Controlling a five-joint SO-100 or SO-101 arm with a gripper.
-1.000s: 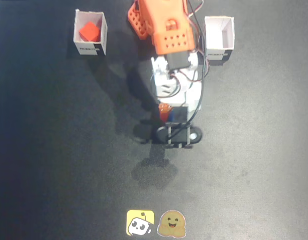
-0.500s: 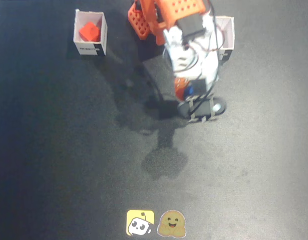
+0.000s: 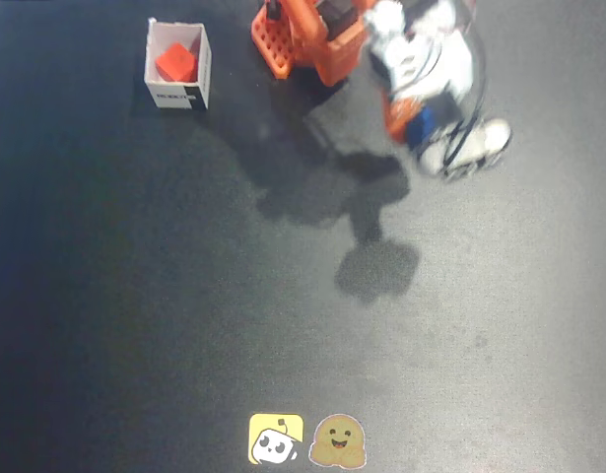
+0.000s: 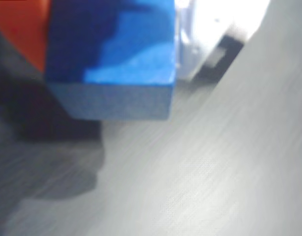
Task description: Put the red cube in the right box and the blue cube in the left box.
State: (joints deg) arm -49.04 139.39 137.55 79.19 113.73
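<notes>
Fixed view: gripper (image 3: pixel 433 138) clamped on blue cube (image 3: pixel 421 122), raised near the mat's top edge, right of centre; red cube (image 3: pixel 174 63) already sits in white box (image 3: pixel 200 71) toward the top-left corner; no second box visible

No readable words anywhere. White box (image 3: pixel 177 67) has a dark label strip on its front face, print too blurred to read. Two cartoon-face stickers on the mat's near edge: yellow (image 3: pixel 276 439), brown (image 3: pixel 338 441).
</notes>
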